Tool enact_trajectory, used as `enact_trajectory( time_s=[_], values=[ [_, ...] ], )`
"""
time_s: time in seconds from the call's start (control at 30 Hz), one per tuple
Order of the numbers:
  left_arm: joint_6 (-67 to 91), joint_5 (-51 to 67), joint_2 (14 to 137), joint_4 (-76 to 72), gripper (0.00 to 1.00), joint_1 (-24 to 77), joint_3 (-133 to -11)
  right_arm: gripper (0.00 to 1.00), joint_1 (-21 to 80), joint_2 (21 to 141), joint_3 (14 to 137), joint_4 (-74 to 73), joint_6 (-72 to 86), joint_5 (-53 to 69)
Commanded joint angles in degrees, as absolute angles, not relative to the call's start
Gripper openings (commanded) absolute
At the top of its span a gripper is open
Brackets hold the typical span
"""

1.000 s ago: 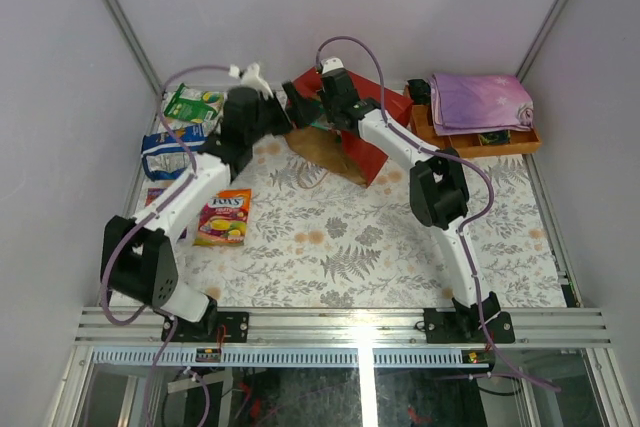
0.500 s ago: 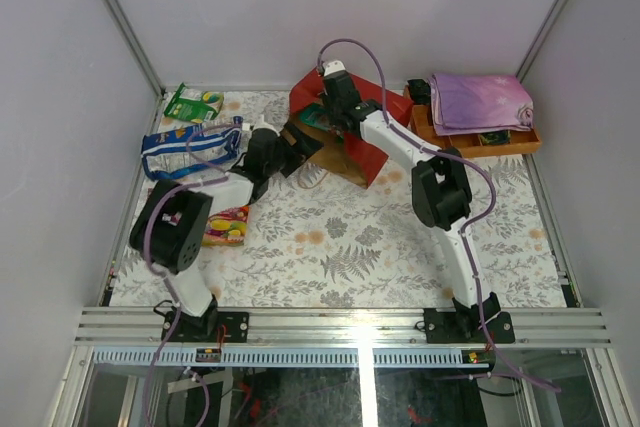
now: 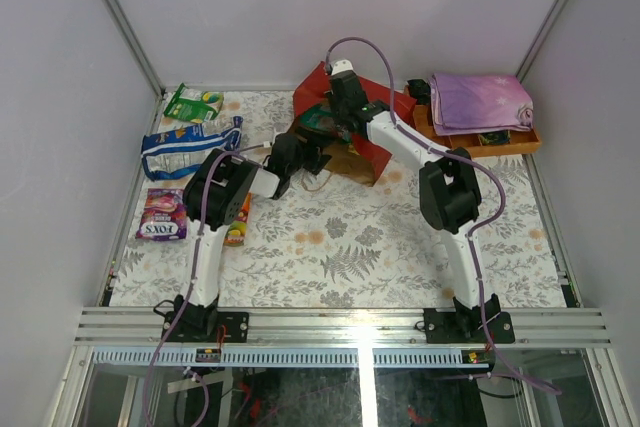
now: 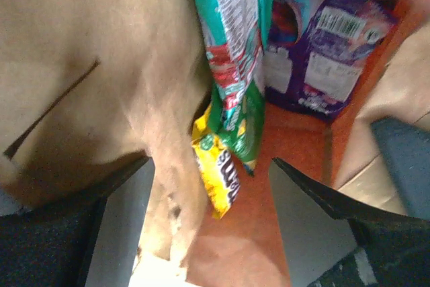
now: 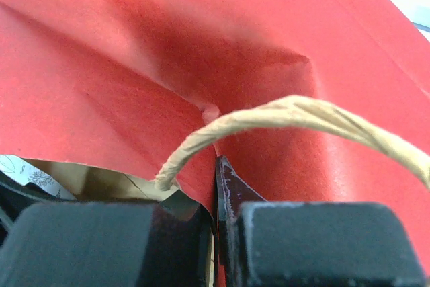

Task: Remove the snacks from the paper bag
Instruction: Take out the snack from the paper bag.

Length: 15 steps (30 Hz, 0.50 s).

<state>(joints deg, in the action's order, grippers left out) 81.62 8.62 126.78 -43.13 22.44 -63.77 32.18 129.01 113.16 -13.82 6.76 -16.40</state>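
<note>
The red paper bag [image 3: 382,154] lies on its side at the back of the table. My right gripper [image 3: 346,125] is shut on its upper rim [image 5: 216,186], with the string handle [image 5: 282,115] arching over the fingers. The left gripper [image 3: 306,155] is at the bag's mouth, open [image 4: 211,196]. Ahead of its fingers lie snacks inside the bag: a yellow packet [image 4: 218,173], a teal-green packet [image 4: 235,65] and a purple packet [image 4: 322,52]. Out on the table lie a green packet [image 3: 193,104], a blue-white bag [image 3: 185,147] and a purple Fox's bag [image 3: 163,215]. An orange Fox's bag [image 3: 240,224] is half hidden under the left arm.
A brown wooden tray [image 3: 470,142] with a folded purple cloth [image 3: 480,99] stands at the back right, just beside the bag. The bag's brown inner wall [image 4: 87,65] sits close to the left finger. Grey enclosure walls ring the flowered table mat [image 3: 350,247].
The left arm has stretched forward away from its base and its gripper has dropped lower into the bag's mouth, uncovering the packets at the left. The right gripper keeps hold of the rim.
</note>
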Motion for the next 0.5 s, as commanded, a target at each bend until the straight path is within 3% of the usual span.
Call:
enact_trajectory(
  time_s=[0.0,0.47],
  values=[
    [90.96,2.53,130.01,-49.42,0.69,23.32,-66.92,0.00,31.65,124.07,112.06,-10.74,8.30,-16.41],
    [96.84,-2.87,140.00,-43.39,0.67,24.00,-78.63,0.00,31.29,123.52,110.98,-11.68,6.83,-18.00]
  ],
)
